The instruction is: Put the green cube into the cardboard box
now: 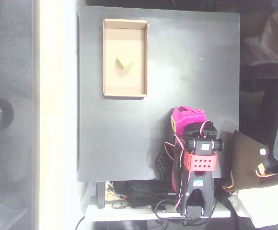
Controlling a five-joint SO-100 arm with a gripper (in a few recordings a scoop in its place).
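Gripper [189, 117], folded well apart from the cardboard box [108, 57], its jaw state unclear, leaves the green cube [124, 62] inside—probably light, rigid, graspable across opposite flat faces.

Small lime green cube [124, 62] lies inside the shallow tan cardboard box [108, 57].

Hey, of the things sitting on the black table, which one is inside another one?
The green cube. It lies on the floor of the cardboard box, near its middle, while the box sits straight on the black table.
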